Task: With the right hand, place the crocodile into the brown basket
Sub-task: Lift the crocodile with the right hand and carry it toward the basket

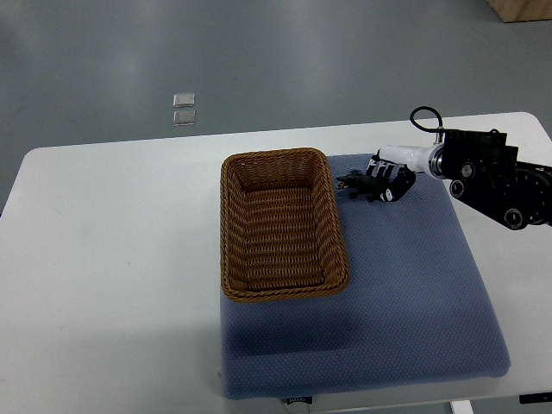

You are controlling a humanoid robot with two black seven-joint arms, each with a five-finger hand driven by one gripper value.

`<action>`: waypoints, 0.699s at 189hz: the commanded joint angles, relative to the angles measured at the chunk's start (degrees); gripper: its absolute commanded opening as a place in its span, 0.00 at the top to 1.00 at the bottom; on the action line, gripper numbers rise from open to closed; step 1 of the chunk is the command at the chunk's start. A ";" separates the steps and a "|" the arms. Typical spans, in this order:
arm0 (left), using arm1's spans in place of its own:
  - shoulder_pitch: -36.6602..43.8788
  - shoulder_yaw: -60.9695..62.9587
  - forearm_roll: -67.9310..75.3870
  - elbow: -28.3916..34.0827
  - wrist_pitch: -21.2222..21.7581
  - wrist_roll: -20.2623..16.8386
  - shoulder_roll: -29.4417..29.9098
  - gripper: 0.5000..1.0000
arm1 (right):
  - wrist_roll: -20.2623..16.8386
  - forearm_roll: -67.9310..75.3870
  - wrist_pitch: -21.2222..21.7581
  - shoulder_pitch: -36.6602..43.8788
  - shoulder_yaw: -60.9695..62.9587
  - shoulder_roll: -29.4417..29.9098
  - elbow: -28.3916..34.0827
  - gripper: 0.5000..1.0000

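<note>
robot hand (R): 1 in view, right robot hand (390,183), at far part of mat, just R of basket's far-R corner; fingers curled down & closed on the croc's R end.
R arm: 1, black & white (492,177), comes in from pic's R edge; black cable loop (424,116) on its far side.
L arm: out of shot.
crocodile: 1, dark green toy (354,183), held in the robot hand, outside the basket, just beside its R rim near the far corner.
croc axis: long axis runs approx L–R across pic; free end points L toward basket rim. Head vs tail end: can't tell, too small/dark.
croc height: lifted or touching mat – can't tell.
brown basket: 1, wicker, rectangular (231,224), long side running near–far, nothing inside; sits on mat's L part, L edge about level w/ mat edge.
mat: 1, blue-grey padded (414,285), covers R half of table.
table: 1, white, rounded corners (112,259); L half bare.
floor: grey (259,60), beyond table.
small clear squares: 2, on floor (184,109), one just behind the other.
box: 1 tan corner (522,9) at top-R of pic.
</note>
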 commanded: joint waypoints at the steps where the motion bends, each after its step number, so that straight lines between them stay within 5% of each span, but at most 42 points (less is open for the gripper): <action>1: 0.00 -0.09 -0.06 0.04 -0.01 0.00 0.00 0.00 | 0.09 0.08 0.45 1.59 0.13 -0.09 0.26 1.00; 62: 0.00 -0.09 -0.06 -0.05 -0.01 0.00 0.00 0.00 | 0.35 0.44 3.79 7.74 0.13 -5.36 3.60 1.00; 132: 0.00 0.27 0.03 -0.13 -0.01 0.00 0.00 0.00 | 0.35 1.05 14.33 17.58 1.01 -22.14 16.78 1.00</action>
